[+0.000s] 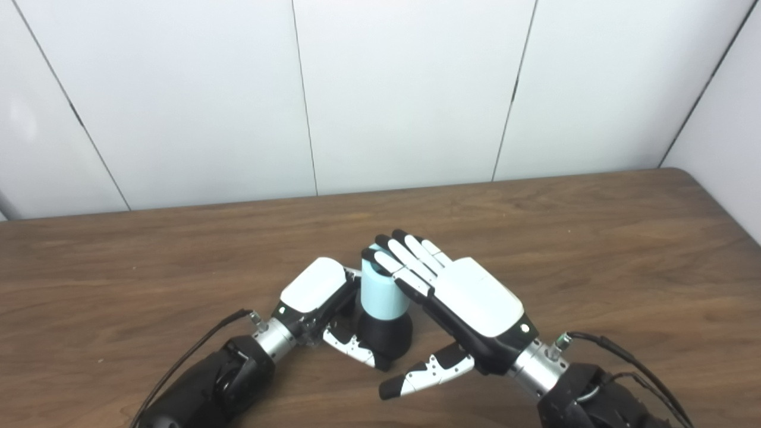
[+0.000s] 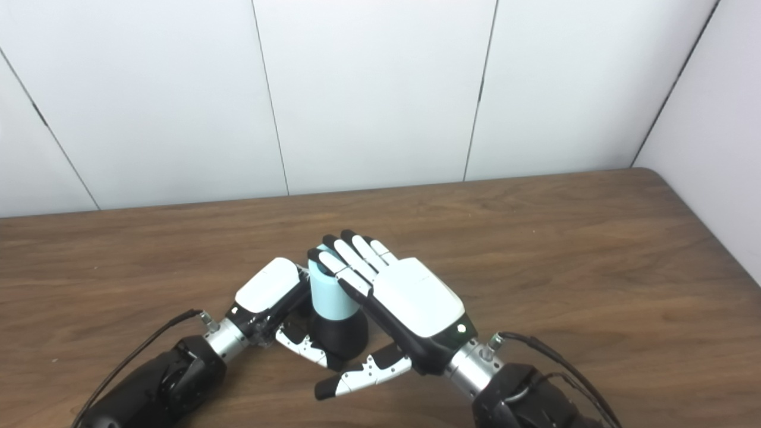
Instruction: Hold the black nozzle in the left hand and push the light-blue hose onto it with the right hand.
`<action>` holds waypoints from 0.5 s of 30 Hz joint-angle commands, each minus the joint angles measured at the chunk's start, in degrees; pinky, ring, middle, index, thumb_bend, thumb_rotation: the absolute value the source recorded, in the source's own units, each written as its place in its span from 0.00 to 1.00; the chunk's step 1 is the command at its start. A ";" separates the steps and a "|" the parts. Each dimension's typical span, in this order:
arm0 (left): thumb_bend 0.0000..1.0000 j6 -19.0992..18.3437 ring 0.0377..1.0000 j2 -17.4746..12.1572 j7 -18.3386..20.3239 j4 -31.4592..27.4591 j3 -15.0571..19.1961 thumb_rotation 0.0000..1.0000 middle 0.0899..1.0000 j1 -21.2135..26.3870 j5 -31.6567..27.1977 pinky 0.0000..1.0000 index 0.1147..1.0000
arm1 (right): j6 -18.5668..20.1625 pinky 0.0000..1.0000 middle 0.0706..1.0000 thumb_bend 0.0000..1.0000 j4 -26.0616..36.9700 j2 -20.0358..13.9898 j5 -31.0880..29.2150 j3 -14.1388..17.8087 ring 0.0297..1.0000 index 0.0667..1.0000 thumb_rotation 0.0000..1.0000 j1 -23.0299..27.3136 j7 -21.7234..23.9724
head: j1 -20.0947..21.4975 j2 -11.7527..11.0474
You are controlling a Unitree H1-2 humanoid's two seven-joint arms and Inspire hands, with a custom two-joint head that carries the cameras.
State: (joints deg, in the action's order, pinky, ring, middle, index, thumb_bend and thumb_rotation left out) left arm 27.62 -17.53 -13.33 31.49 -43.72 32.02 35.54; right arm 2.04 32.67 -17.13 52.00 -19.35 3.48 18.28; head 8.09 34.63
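Spanning the lower two thirds of the frame, the brown wooden table [image 1: 594, 238] carries everything I am working with, and the white panelled wall [image 1: 404, 89] fills the upper part.

Low and centre, my right hand [image 1: 469, 297] comes in from the lower right, its palm turned down and its fingers [image 1: 395, 261] stretched flat over the top of the light-blue hose [image 1: 382, 294], the thumb hanging loose below and touching nothing. I read that hand as pressing, not gripping: flat fingers on top let it drive the hose downward.

My left hand [image 1: 321, 297] reaches in from the lower left and curls around the black nozzle [image 1: 386, 336], fingers and thumb wrapped at its base. I take this as a bracing grasp that keeps the nozzle upright against the push.

The hose stands upright on the nozzle, its lower end meeting the black body. I judge it largely seated, though I cannot tell how deep it sits.
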 commanded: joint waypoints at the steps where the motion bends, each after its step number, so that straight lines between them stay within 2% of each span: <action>1: 0.52 -2.12 0.32 1.15 15.51 9.82 -9.35 0.00 0.43 -12.39 5.25 0.32 0.42 | 1.51 1.00 1.00 0.85 -5.37 -2.50 -1.02 -1.93 1.00 0.96 0.88 -1.54 8.21 | 0.23 0.02; 7: 0.52 -1.72 0.28 1.29 15.36 10.60 -9.21 0.00 0.42 -12.27 4.95 0.27 0.42 | 1.15 1.00 1.00 0.85 -5.54 -2.71 -1.09 -1.62 1.00 0.95 0.88 -1.67 7.45 | 0.22 -0.02; 9: 0.52 -2.20 0.31 1.18 15.78 10.11 -9.16 0.00 0.40 -12.36 4.88 0.30 0.44 | 0.88 1.00 1.00 0.85 -5.39 -2.82 -0.87 -1.76 1.00 0.95 0.88 -1.82 7.28 | 0.22 -0.02; 12: 0.52 -1.98 0.30 1.08 15.67 9.97 -9.30 0.00 0.42 -12.33 5.05 0.29 0.43 | 0.06 1.00 1.00 0.86 -4.98 -3.18 0.53 -2.33 1.00 0.95 0.88 -2.07 7.08 | 0.22 -0.02; 15: 0.51 -2.04 0.37 1.21 15.70 10.48 -9.44 0.00 0.37 -12.24 5.30 0.35 0.47 | -1.63 1.00 0.98 0.87 -4.62 -3.72 3.01 -3.15 1.00 0.93 0.86 -2.23 6.50 | 0.24 0.09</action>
State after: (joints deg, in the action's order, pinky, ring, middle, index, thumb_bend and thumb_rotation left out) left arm 27.63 -17.48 -13.31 31.69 -43.73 32.11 35.52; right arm 1.58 31.55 -17.36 52.42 -19.42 3.69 17.83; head 8.26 34.72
